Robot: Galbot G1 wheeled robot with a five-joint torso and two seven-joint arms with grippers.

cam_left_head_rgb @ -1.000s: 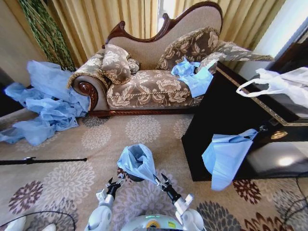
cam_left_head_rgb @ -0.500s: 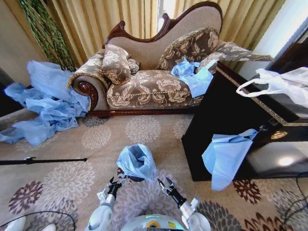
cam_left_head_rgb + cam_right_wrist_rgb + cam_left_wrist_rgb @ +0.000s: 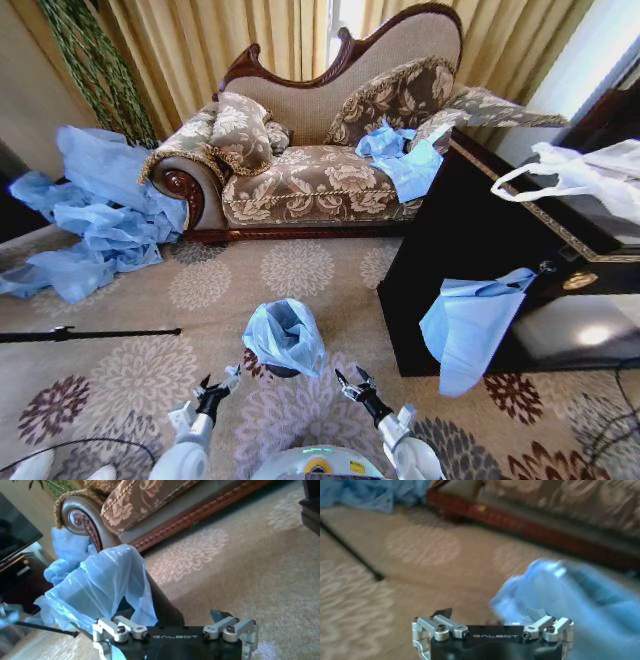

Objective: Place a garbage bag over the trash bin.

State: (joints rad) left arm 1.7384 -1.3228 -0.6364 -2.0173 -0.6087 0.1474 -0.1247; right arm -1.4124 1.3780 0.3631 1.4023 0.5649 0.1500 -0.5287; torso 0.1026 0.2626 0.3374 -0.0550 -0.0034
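On the far left of the floor, a heap of blue plastic sheeting (image 3: 95, 215) lies against the end of the sofa (image 3: 320, 150). A thin black rod (image 3: 90, 334) lies flat on the patterned carpet (image 3: 130, 385), nearer than the heap.

The left hand (image 3: 217, 381) is rising over the carpet, near and to the left of the trash bin. Its fingers are spread apart and hold nothing. In the left wrist view, the left hand (image 3: 491, 615) is apart from the garbage bag (image 3: 570, 607), which sits just beyond its fingers.

At centre, the trash bin (image 3: 280, 369) stands upright on the carpet in front of the sofa. The garbage bag (image 3: 285, 335) is draped over its top, bunched and crumpled, with the black wall of the bin exposed below. The right wrist view shows the garbage bag (image 3: 97, 588) hanging over one side of the trash bin (image 3: 162, 605).

The right hand (image 3: 352, 380) hovers near and to the right of the bin. Its fingers are spread and empty, and it does not touch the bag.

Further right stands a dark cabinet (image 3: 470, 260). A blue bag (image 3: 465, 325) hangs down its front. A white plastic bag (image 3: 590, 175) rests on the cabinet top at the far right.
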